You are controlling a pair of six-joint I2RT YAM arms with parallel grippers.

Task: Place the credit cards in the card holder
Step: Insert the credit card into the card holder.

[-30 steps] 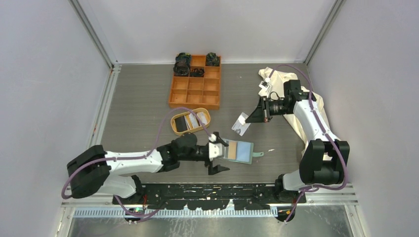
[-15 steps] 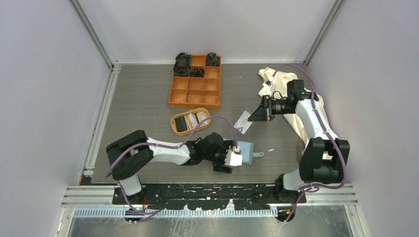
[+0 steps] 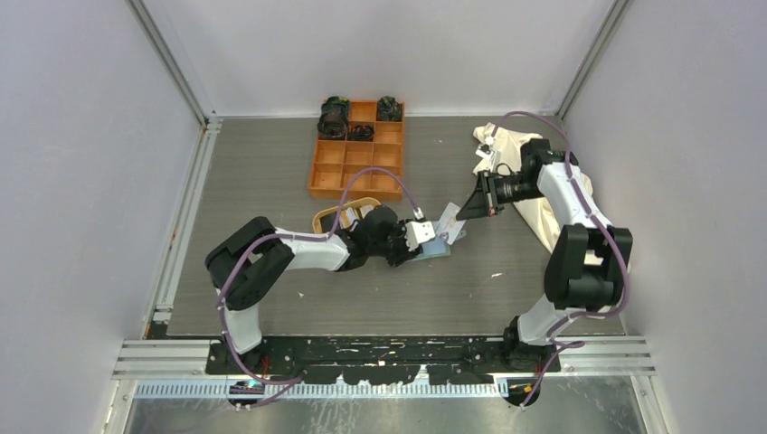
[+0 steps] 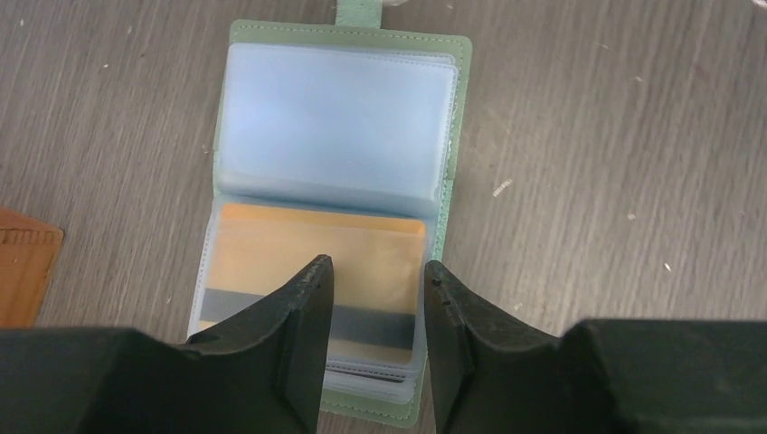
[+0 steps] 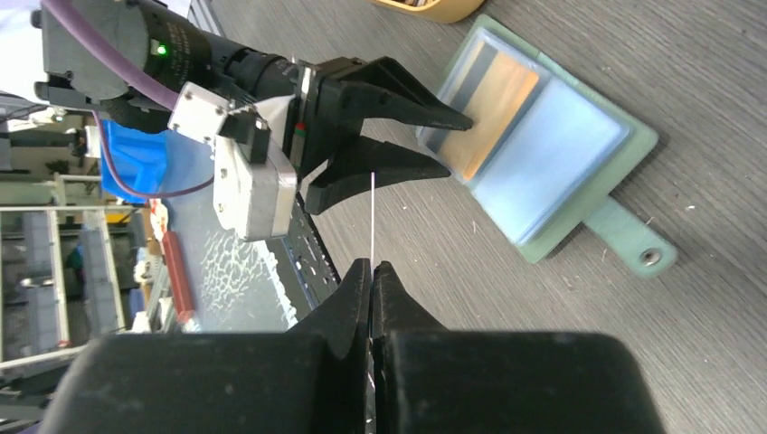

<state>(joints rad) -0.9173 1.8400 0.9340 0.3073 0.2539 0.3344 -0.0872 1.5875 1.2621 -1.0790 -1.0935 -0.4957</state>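
The sage-green card holder [image 3: 438,250] [image 4: 335,117] [image 5: 543,154] lies open and flat on the table beside the tan tray. A tan card with a dark stripe [image 4: 317,253] sits in its near clear pocket. My left gripper [image 3: 431,244] [image 4: 375,264] [image 5: 457,143] is low over that near half. Its jaws stand partly apart, one finger over the card, the other at the pocket's right edge, with nothing visibly pinched. My right gripper [image 3: 462,215] [image 5: 372,265] is shut on a white credit card [image 3: 449,220] [image 5: 373,217], held on edge well above the holder.
The oval tan tray [image 3: 318,220] [image 4: 23,271], half hidden by my left arm, sits left of the holder. An orange many-compartment box [image 3: 357,163] with dark items in its back cells stands behind it. A cream cloth [image 3: 506,140] lies at the back right under my right arm.
My left gripper swung back, and its jaws narrowed. The card holder now lies farther back, beside the tray. The right gripper kept its card and moved little.
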